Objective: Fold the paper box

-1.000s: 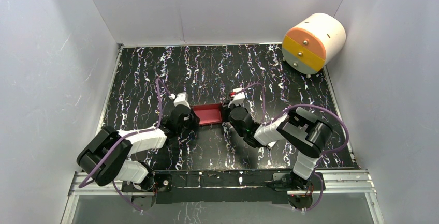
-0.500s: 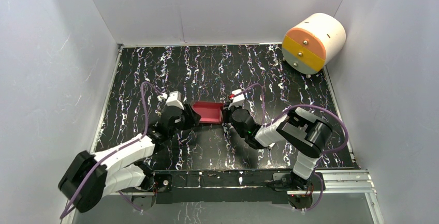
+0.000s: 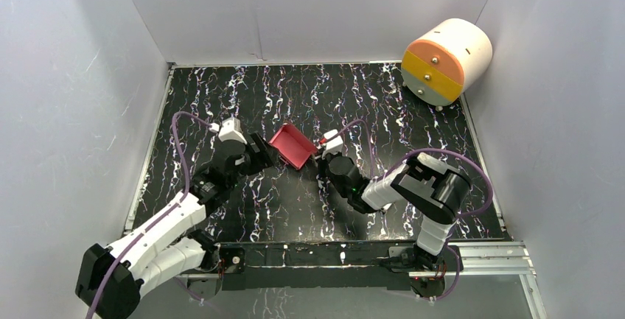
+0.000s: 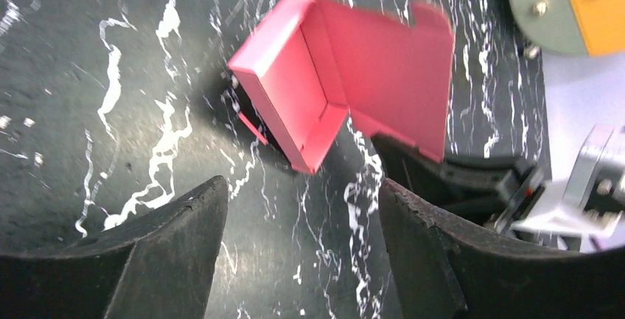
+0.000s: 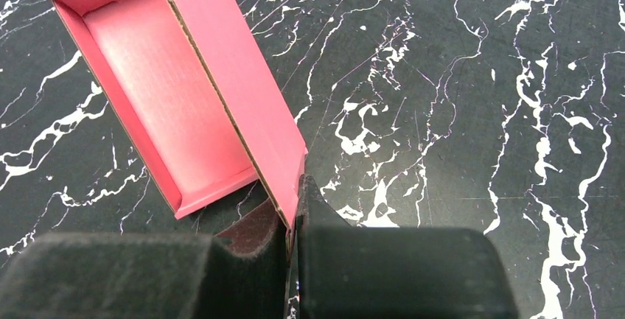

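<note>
Since the earlier frame the left jaws [image 4: 298,197] had released and backed toward 11 o'clock, wide and empty. The paper box [image 4: 346,76] lay at their 3 o'clock. The right jaws [image 5: 291,219], nearer, were clamped on its wall.

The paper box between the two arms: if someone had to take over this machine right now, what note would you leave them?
Left gripper: open, just short of the paper box, touching nothing.
Right gripper: shut on the edge of the box's wide flap.
Where: the box sits mid-table on the black marbled table, turned at an angle, open side up.
Done: the side walls stand up and form a shallow tray.
Left: the wide flap with its tab still sticks out unfolded; it probably has to be closed over the tray, with the left gripper likely steadying the other end.
</note>
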Motion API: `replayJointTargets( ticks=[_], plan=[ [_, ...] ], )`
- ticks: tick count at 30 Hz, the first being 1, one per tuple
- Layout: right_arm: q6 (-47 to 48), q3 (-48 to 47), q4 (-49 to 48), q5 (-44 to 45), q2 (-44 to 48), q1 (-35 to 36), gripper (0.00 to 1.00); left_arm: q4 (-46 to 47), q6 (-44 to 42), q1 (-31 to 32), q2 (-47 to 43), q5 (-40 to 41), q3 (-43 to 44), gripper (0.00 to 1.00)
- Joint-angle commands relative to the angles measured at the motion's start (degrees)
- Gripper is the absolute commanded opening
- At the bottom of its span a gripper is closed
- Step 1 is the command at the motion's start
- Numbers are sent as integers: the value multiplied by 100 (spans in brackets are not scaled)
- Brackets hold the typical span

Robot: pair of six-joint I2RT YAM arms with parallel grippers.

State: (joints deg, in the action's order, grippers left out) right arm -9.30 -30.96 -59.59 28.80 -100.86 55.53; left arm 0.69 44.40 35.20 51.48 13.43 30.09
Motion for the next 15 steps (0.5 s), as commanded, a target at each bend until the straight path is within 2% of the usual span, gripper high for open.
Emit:
replayJointTargets(
  ticks=[1,4,7,15],
  plan=[
    [516,-176,241,199,129,21,10,-428,-136,-675,72,-322,515,72],
    [818,-314,586,122,279,20,9,-501,-332,-1356,260,-979,860,72],
    [1227,-465,858,1,389,19,9,-665,-465,-1769,672,-1611,1385,72],
    [1915,-912,1796,-549,705,-136,10,-638,-708,-1929,1628,-2107,2498,73]
  ],
)
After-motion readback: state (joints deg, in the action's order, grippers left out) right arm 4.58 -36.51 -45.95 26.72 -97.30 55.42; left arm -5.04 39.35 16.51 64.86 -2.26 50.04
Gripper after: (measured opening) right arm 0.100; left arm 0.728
